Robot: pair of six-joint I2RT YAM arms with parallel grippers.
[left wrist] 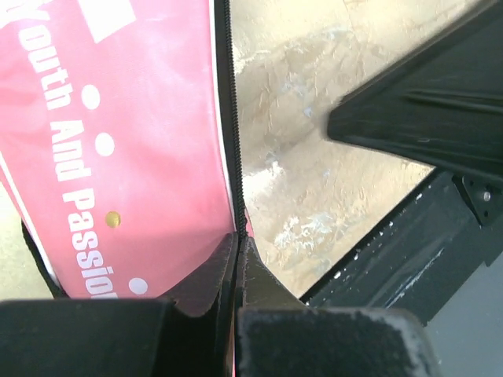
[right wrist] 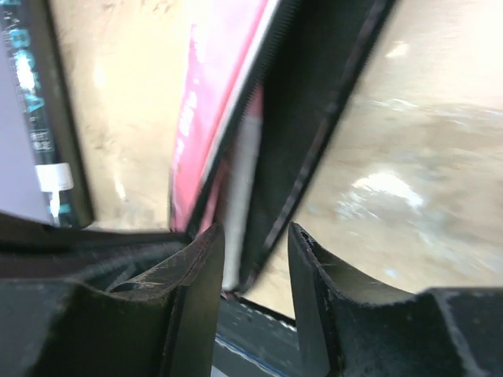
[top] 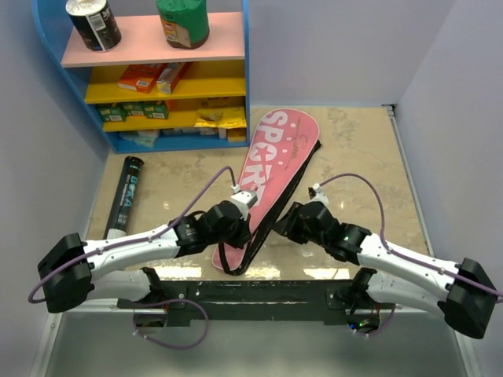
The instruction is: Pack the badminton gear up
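Where the left pincer [left wrist: 238, 245] clamps the cover [left wrist: 134, 157] edge, bare tabletop [left wrist: 314, 181] adjoins.

A: Where was the racket cover [top: 271, 169]?
B: Slantwise on the table [top: 354, 157], wide end back toward the shelf unit [top: 246, 78].
A: And the tube [top: 126, 196]?
B: Left of the racket cover, before the shelf unit; two cans [top: 93, 23] stood on its top shelf.

A beige table [top: 357, 157] is carrying a pink cover [top: 277, 153], lying slantwise in the middle, and a black tube [top: 126, 196], lying at the left. A blue shelf [top: 245, 71] is standing at the far left, holding cans [top: 93, 22] and boxes [top: 141, 77].
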